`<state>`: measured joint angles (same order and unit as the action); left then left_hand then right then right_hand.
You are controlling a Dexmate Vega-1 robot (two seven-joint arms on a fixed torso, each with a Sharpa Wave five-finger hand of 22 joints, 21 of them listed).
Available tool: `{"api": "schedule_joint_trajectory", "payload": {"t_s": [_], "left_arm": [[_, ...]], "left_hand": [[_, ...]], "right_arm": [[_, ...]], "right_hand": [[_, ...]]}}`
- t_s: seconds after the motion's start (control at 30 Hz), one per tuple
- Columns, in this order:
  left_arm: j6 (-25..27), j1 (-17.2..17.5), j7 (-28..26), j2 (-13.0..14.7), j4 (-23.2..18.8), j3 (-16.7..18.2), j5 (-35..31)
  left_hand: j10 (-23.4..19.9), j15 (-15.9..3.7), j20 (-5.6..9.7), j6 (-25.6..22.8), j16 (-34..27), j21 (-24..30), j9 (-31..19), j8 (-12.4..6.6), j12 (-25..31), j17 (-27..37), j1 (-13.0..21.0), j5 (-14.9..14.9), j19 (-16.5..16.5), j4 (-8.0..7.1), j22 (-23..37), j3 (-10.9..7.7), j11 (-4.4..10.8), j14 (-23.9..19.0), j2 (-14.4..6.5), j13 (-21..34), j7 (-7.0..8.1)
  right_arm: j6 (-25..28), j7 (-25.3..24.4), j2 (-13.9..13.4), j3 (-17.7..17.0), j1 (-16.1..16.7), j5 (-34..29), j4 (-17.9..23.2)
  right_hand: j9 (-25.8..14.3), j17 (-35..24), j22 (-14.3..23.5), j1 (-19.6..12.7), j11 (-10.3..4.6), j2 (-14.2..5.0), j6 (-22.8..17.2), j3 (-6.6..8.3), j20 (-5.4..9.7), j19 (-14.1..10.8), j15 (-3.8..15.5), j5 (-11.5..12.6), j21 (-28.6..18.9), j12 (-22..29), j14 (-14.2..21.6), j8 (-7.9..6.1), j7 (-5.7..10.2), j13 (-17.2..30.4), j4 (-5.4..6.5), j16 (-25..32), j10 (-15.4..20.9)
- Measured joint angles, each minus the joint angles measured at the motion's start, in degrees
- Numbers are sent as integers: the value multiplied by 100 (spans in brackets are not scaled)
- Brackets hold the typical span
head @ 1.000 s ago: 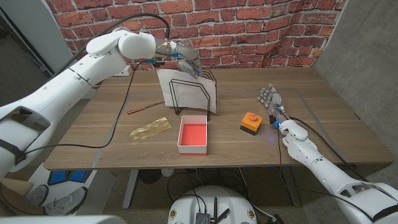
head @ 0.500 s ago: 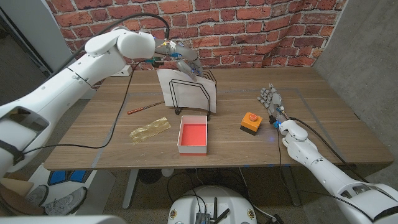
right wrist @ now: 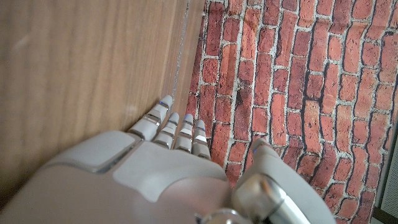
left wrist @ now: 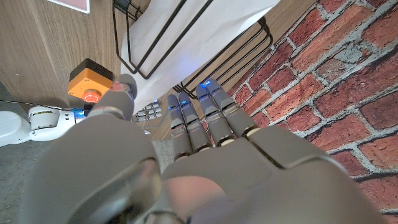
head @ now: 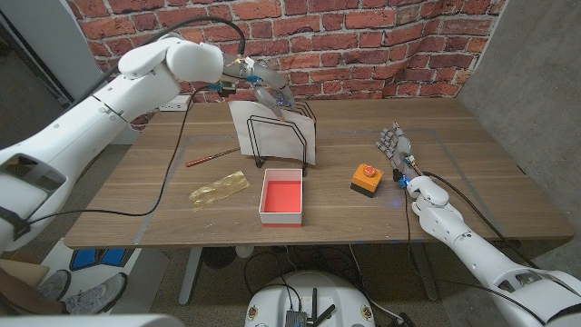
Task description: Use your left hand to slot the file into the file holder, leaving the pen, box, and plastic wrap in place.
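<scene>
White file (head: 272, 127) stands in the black wire file holder (head: 281, 145), just below the left hand (head: 270, 84), whose fingers (left wrist: 211, 121) are straight, together, holding nothing. Slotting looks done; next, withdraw clear.

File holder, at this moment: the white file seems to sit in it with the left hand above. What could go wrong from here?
1. The left hand hangs just over the file, which leans in the wire file holder. Pulling away carelessly could drag the file out or tip the light holder.
2. The box stands directly in front of the holder, so a toppling holder would likely knock it.
3. The arm's cable droops near the pen and plastic wrap; a low retreat might sweep them.
</scene>
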<state>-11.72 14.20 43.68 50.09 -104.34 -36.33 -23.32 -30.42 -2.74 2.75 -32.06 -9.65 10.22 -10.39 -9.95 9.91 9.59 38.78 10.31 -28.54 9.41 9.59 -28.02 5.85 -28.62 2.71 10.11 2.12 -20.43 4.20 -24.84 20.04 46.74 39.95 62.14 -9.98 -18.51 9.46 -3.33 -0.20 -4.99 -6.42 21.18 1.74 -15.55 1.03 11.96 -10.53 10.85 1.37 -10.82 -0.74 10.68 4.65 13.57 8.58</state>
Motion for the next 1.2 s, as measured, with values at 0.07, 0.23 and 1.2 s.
{"api": "schedule_joint_trajectory", "payload": {"t_s": [0.07, 0.23, 1.2], "left_arm": [[19, 1, 9, 17, -22, 18, 14], [106, 50, 13, 70, -86, 85, 69], [1125, 923, -752, 530, -790, 753, 562]], "left_hand": [[113, -2, -11, 44, 0, 0, 0, 0, 0, 0, 0, 0, 81, -12, 0, 26, -14, 107, 0, 0, -5], [349, 17, -17, 295, 0, 0, 0, 0, 0, 5, -294, 0, 268, -177, 0, 192, -149, 271, -164, 0, -89], [1238, 80, -37, 1241, 0, 0, 26, 22, 1, 1, -1147, -39, 884, -397, 1, 360, -422, 1128, -533, 2, -199]], "right_arm": [[-2, -10, -4, 2, 2, -7, 8], [-2, -31, -15, 7, 9, -25, 35], [-1, -67, -37, 21, 7, -62, 95]], "right_hand": [[0, 0, 0, 0, 0, 0, 0, 0, 0, 0, 0, 0, 0, 0, 0, 0, 0, 0, 0, 0, 0], [0, 0, 0, 0, 0, 0, 0, -22, 0, 0, 0, 0, 0, 0, 0, 0, 0, 0, -21, 0, 0], [0, 1, 0, 0, 0, 0, 0, -26, 0, 0, 0, -34, 0, 0, 0, 0, 0, 0, -26, 0, 0]]}}
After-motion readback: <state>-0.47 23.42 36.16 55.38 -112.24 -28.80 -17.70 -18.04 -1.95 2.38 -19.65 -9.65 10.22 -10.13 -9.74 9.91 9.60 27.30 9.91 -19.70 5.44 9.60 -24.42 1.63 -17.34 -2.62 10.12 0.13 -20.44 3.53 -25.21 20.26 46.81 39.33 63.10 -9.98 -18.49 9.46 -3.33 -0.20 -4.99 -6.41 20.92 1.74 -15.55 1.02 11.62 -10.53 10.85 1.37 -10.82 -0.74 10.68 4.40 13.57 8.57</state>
